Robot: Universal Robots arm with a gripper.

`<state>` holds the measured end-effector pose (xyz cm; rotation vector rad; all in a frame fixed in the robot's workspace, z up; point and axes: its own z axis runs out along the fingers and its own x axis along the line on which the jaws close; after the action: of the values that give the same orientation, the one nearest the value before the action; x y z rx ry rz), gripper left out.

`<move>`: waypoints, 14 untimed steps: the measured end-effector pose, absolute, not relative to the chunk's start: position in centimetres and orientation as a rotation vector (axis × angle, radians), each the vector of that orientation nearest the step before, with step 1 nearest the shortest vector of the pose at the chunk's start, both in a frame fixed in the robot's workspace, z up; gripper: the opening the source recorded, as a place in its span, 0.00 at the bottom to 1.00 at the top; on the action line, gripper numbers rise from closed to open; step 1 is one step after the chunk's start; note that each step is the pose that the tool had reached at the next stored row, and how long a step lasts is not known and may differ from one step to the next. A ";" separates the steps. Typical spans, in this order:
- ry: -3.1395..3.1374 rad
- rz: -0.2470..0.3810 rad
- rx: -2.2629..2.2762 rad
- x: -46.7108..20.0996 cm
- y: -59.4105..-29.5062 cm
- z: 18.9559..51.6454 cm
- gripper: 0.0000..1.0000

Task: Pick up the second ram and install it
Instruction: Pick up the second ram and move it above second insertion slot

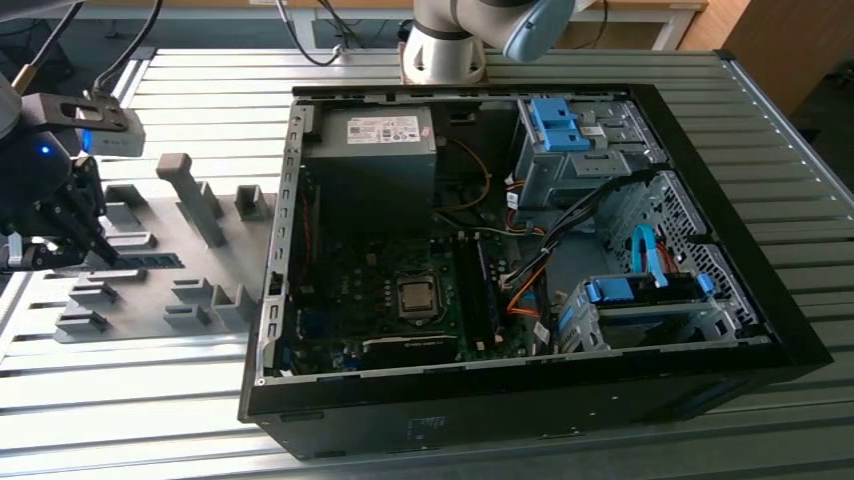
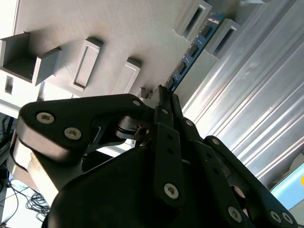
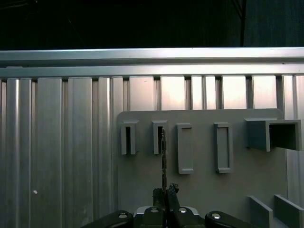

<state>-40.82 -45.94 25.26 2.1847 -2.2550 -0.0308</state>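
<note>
First wrist view puts the claw (image 3: pixel 166 191) low over the grey holder plate (image 3: pixel 204 190), and I see its fingers pressed together on the middle of the second ram (image 3: pixel 164 156). The ram is held on edge above that plate, its far end clear of the slotted blocks (image 3: pixel 156 137). In the exterior view, the open computer case (image 1: pixel 534 410) sits beside the plate on the counter (image 1: pixel 200 80), toward the exterior view's right.

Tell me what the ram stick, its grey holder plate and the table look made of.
The second ram: circuit-board laminate, glossy bluish-green, with dark chips. The holder plate: likely plastic, matte grey; fine lines hint at printing. The table: metal, probably aluminium; ribbed slats with bright reflections.
</note>
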 end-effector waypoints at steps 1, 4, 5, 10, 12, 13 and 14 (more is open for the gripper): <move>-2.255 -0.031 2.185 -40.8 -45.9 25.3 0.14; -2.255 -0.031 2.185 -40.8 -45.9 25.4 0.14; -2.255 -0.031 2.185 -40.8 -45.9 25.5 0.14; -2.255 -0.031 2.185 -40.8 -45.9 25.8 0.14; -2.255 -0.031 2.185 -40.8 -45.9 25.9 0.14; -2.255 -0.031 2.185 -40.8 -45.9 25.9 0.14; -2.255 -0.031 2.185 -40.8 -45.9 26.0 0.14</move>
<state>-40.82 -45.94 25.99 2.1848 -2.2550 -0.0308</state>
